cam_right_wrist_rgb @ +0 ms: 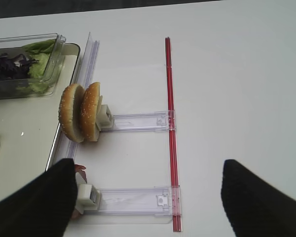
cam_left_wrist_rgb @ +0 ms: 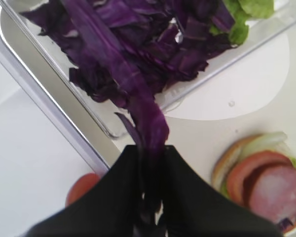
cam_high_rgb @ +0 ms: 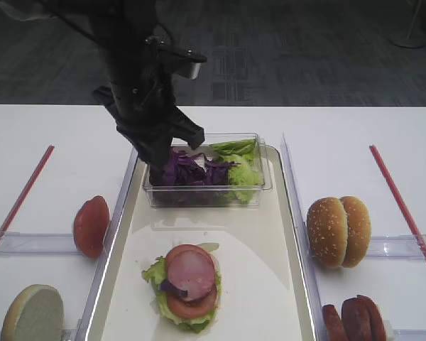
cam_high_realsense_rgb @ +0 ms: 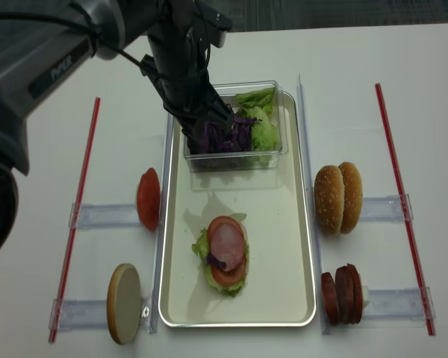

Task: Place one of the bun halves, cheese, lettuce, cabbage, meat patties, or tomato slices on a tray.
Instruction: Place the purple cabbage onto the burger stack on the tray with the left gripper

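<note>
L gripper (cam_left_wrist_rgb: 150, 163) pinched shut on a cabbage (cam_left_wrist_rgb: 138, 84) strip in the clear box (cam_high_rgb: 259, 186) at the tray (cam_high_realsense_rgb: 284, 246) far end; next: lift clear, carry to the stack (cam_high_realsense_rgb: 225, 253).

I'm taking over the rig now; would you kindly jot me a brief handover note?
Left tool: shut on a cabbage strip, at the clear box on the tray.
Right tool: open, empty, above the table beside the buns.
Done: stack with lettuce, tomato, pink slice and a cabbage shred on the tray.
Left: carry the strip over and release it on the tray.
</note>
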